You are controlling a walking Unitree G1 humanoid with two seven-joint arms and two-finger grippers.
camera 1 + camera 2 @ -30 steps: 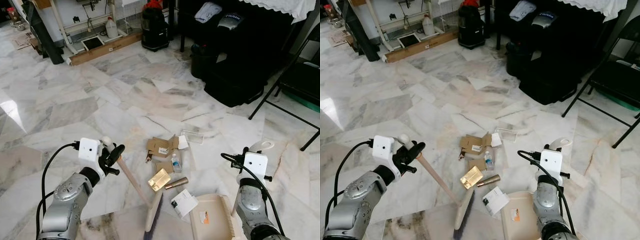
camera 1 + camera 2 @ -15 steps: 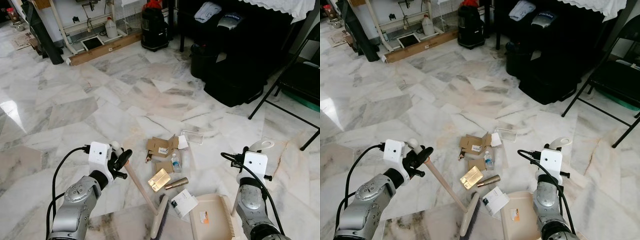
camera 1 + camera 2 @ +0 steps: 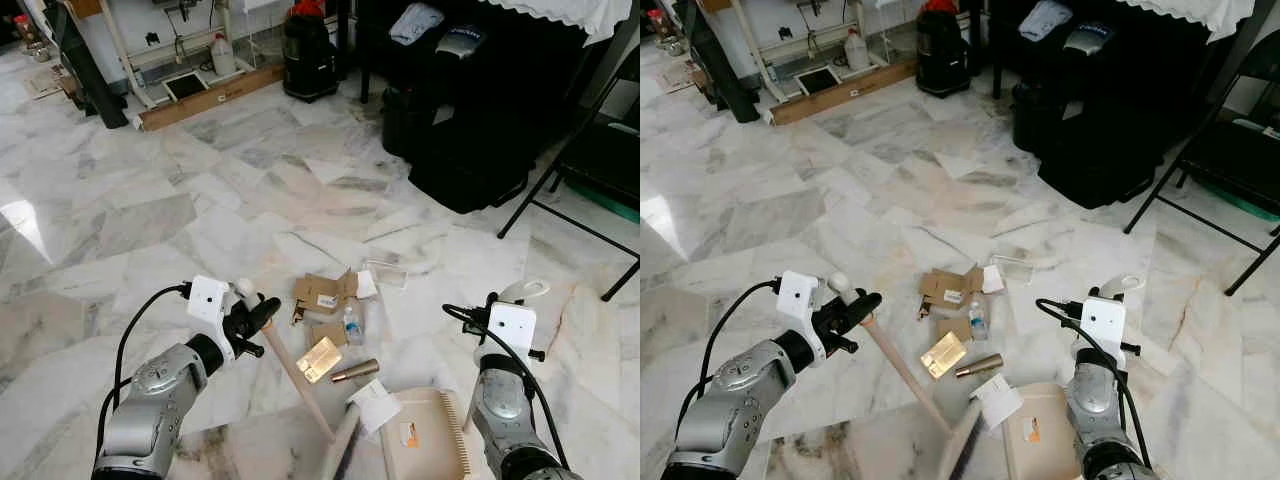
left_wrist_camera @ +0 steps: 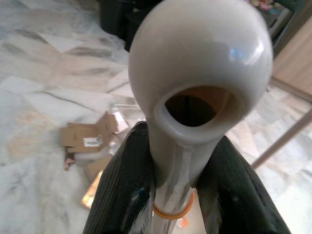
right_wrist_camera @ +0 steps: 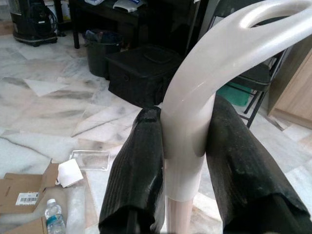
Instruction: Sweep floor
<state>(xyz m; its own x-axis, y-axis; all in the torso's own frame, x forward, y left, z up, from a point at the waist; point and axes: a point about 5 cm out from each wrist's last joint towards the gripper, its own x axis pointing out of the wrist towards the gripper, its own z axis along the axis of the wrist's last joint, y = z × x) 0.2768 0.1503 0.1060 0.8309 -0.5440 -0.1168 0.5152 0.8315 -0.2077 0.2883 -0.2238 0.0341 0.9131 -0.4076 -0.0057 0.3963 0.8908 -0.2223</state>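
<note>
While the left gripper [image 3: 250,318] clamps the beige wooden-handled broom [image 3: 300,385] and the right gripper [image 5: 183,161] clamps the cream plastic dustpan [image 3: 425,435] handle, only a white card [image 3: 372,407] reaches the pan's lip, bottom centre (flattened cardboard [image 3: 322,293], small bottle [image 3: 351,325], gold packet [image 3: 319,358] remain mid-frame). Judged early.

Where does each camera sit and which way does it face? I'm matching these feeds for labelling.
Eye views: on the head, looking forward and down at the litter; both arms show, left gripper on the broom, right gripper on the dustpan.
Left wrist: looks along its fingers past the broom's knob to the cardboard.
Right wrist: looks along its fingers past the dustpan's handle to the bottle.
Shared: all see the cardboard.
</note>
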